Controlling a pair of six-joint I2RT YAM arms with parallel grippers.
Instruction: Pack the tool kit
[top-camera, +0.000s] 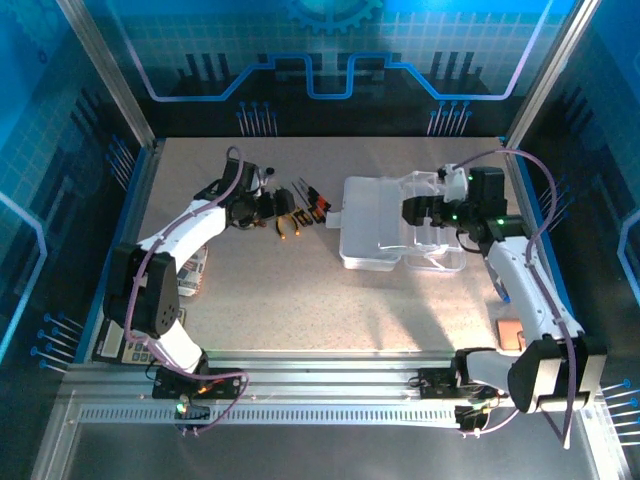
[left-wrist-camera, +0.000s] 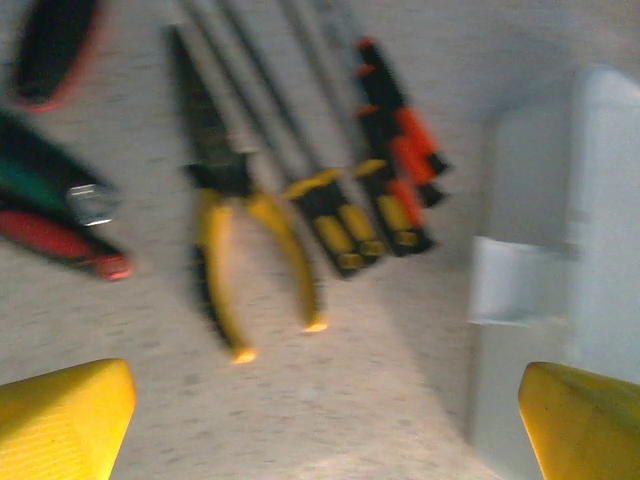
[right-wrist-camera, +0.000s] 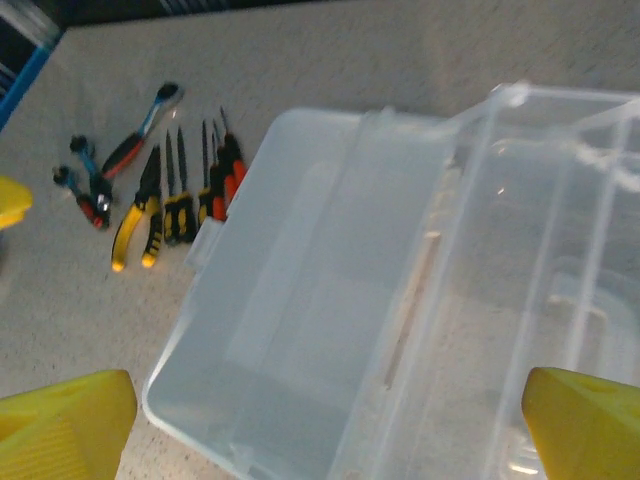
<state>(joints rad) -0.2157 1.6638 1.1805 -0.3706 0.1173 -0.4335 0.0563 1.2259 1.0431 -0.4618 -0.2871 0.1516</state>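
The tools lie in a row on the table left of centre: yellow-handled pliers (left-wrist-camera: 240, 250), yellow/black screwdrivers (left-wrist-camera: 335, 215), red/black screwdrivers (left-wrist-camera: 400, 150) and small wrenches (left-wrist-camera: 60, 225). In the right wrist view the pliers (right-wrist-camera: 135, 225) and wrenches (right-wrist-camera: 95, 190) show at upper left. The clear case (top-camera: 400, 235) lies open, its lid (right-wrist-camera: 310, 300) flat to the left of its base (right-wrist-camera: 545, 270). My left gripper (left-wrist-camera: 325, 420) hovers open just short of the pliers' handles, nothing between its fingers. My right gripper (right-wrist-camera: 325, 430) hangs open over the lid and base, holding nothing.
A grey calculator (top-camera: 192, 272) lies under the left arm, near the table's left edge. A small orange-brown pad (top-camera: 511, 335) sits at the right, beside the right arm. Blue walls ring the table. Bare tabletop (top-camera: 330, 310) stretches in front of the case.
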